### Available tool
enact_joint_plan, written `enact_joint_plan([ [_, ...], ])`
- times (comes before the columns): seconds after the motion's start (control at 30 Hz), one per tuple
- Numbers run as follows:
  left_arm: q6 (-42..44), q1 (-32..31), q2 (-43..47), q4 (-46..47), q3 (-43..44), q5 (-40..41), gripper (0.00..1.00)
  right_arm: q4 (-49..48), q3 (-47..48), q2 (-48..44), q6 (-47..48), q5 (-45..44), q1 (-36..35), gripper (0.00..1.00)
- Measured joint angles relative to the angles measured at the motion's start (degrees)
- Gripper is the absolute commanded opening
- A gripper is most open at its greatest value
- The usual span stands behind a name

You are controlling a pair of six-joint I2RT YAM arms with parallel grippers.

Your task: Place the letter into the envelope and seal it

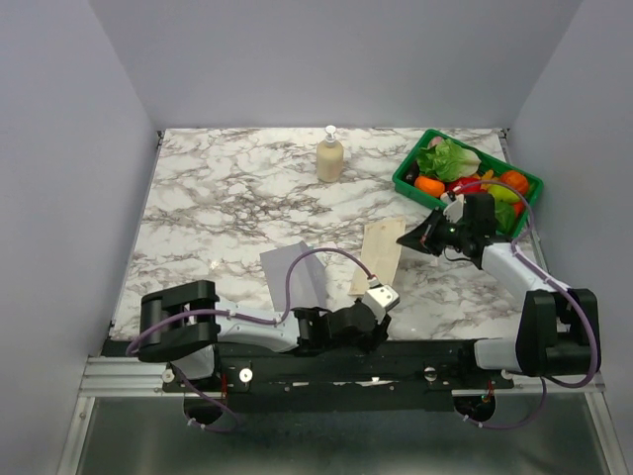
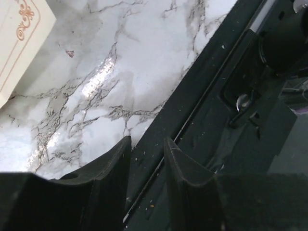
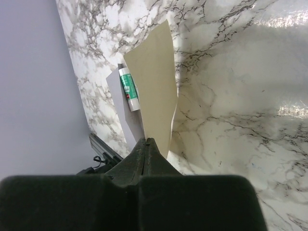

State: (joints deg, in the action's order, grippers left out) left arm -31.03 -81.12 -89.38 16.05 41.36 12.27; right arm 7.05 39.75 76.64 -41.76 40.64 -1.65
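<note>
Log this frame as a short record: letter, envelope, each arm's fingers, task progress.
letter: cream-beige rectangular paper letter, beside the envelope, not inside it
envelope: grey-lavender rectangular paper envelope, flat on the marble table
right fingers: shut on the letter's edge
left fingers: apart, holding nothing, over the table's near edge
progress: insertion and sealing not yet done

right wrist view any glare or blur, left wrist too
Right wrist: white glare on the marble table at upper right, letter sharp, right gripper a dark blur. Left wrist: a glare streak on the marble, left gripper dark and soft.
</note>
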Motion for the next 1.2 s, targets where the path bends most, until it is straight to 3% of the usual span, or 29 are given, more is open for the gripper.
enact_joint_plan([
  [0.13, -2.16, -0.02, -2.64, -0.31, 1.42, 4.96, 0.51, -0.09, -0.85, -0.31, -0.39, 0.15, 0.00, 0.01],
  [0.77, -8.90, 3.34, -8.79, -13.00, 5.88, 24.94, 0.56, 8.24, -1.77, -3.41, 6.86, -1.46, 0.00, 0.01],
  [1.2, -1.33, 6.12, -5.79, -17.03, 11.19, 32.70, 0.59, 13.40, -1.77, -3.67, 12.22, -3.80, 0.00, 0.01],
])
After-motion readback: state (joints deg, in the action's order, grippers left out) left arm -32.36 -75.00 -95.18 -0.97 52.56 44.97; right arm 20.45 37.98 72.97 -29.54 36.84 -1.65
